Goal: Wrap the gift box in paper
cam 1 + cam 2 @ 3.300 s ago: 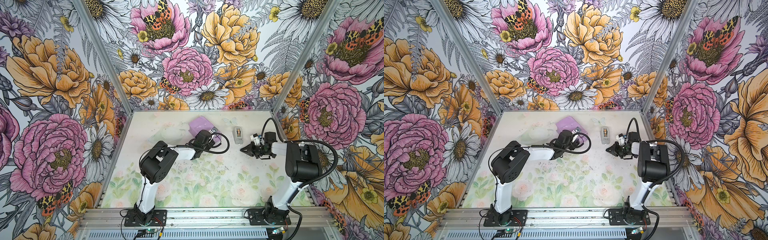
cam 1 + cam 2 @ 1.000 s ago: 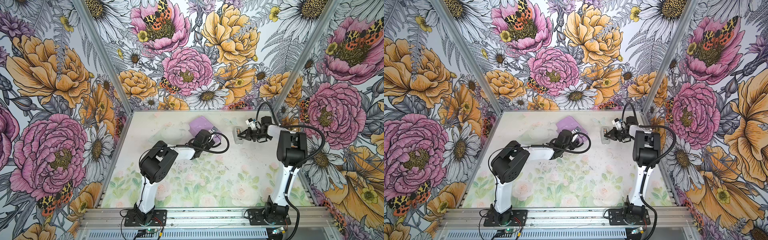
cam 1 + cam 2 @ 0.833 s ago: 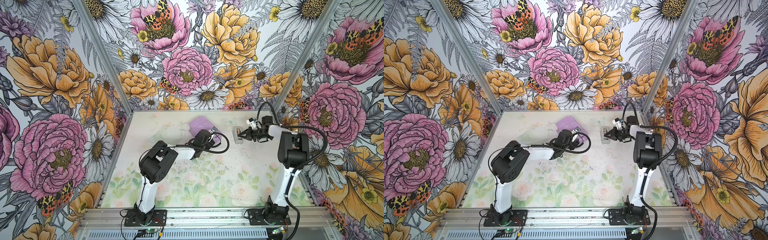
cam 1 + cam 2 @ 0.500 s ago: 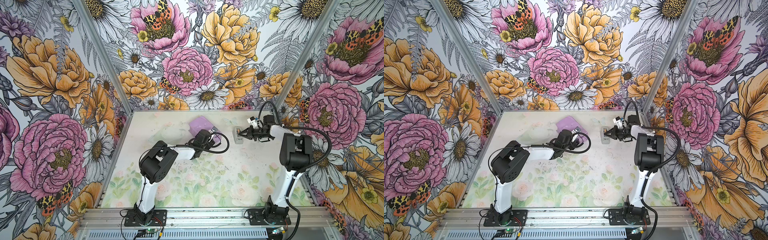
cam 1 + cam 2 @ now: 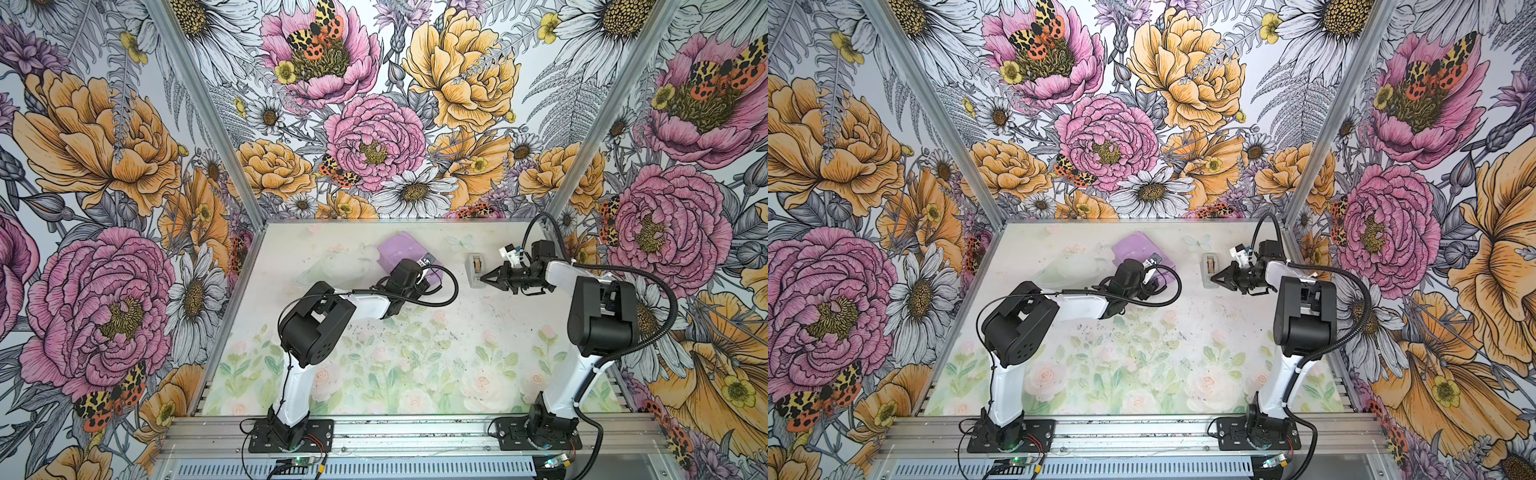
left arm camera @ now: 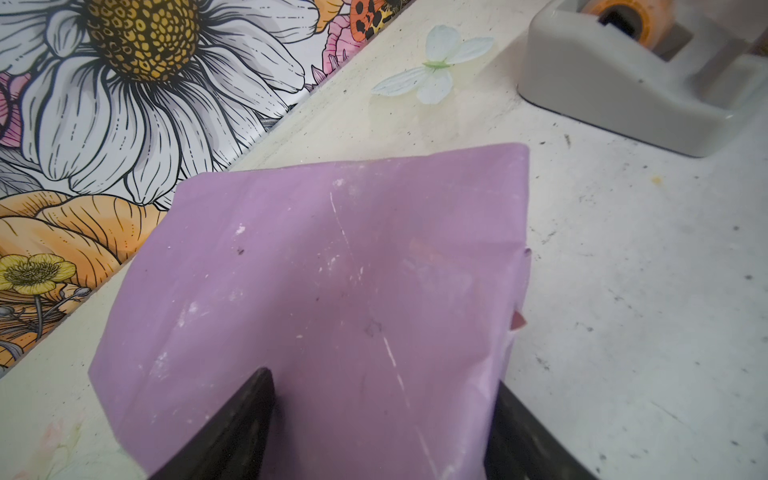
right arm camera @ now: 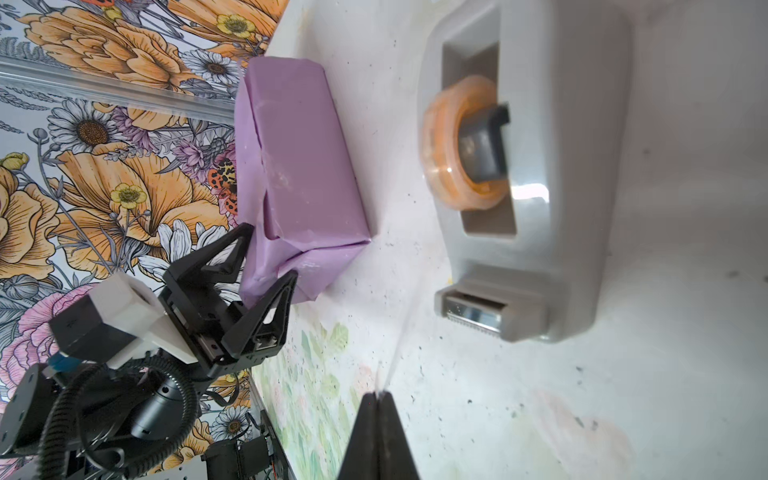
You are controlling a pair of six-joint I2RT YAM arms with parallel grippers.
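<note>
The gift box (image 5: 399, 249) lies at the back of the table, covered all over by the paper (image 6: 332, 270), so it looks like a lilac block (image 5: 1133, 249). My left gripper (image 6: 386, 382) is shut on its near end, one finger on each side (image 7: 270, 251). My right gripper (image 7: 377, 395) is shut on a thin clear strip of tape (image 7: 407, 349) that runs from its tips to the cutter of the grey tape dispenser (image 7: 540, 166). In both top views its tips (image 5: 482, 279) sit just right of the dispenser (image 5: 473, 270).
The dispenser (image 5: 1209, 268) stands on the floral table between the two grippers, right of the box (image 7: 299, 166). Floral walls close the back and both sides. The metal rail with both arm bases (image 5: 291, 432) runs along the front edge.
My right gripper has drawn back a little to the right from the dispenser, and its elbow has swung right. The left arm and the box have not moved.
</note>
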